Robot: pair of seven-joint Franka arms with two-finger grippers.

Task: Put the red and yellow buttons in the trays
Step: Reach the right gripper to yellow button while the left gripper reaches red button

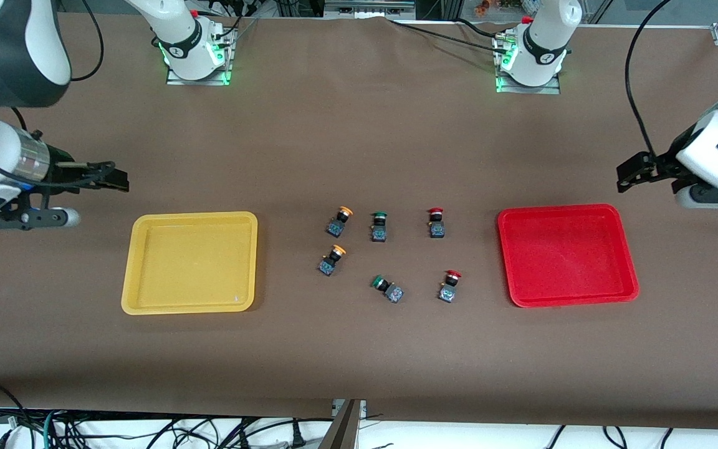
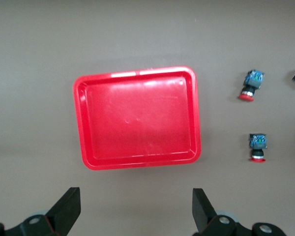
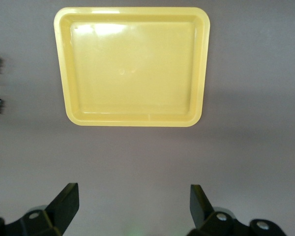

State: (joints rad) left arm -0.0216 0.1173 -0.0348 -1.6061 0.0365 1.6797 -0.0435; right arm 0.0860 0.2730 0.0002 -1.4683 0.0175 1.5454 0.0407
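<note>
Both pairs of fingers are spread wide with nothing between them. The left gripper (image 2: pixel 135 209) hangs over bare table at the left arm's end, just off the red tray (image 1: pixel 568 254). The right gripper (image 3: pixel 132 206) hangs likewise over bare table at the right arm's end, near the yellow tray (image 1: pixel 191 262).

Both trays sit empty, well apart. Between them six buttons lie in two rows on the brown table (image 1: pixel 359 125). In the farther row: a yellow button (image 1: pixel 339 221), a green button (image 1: pixel 379 226), a red button (image 1: pixel 436 222). In the nearer row: the second yellow button (image 1: pixel 331 260), the second green button (image 1: pixel 387 288) tipped on its side, and the second red button (image 1: pixel 450 285).
</note>
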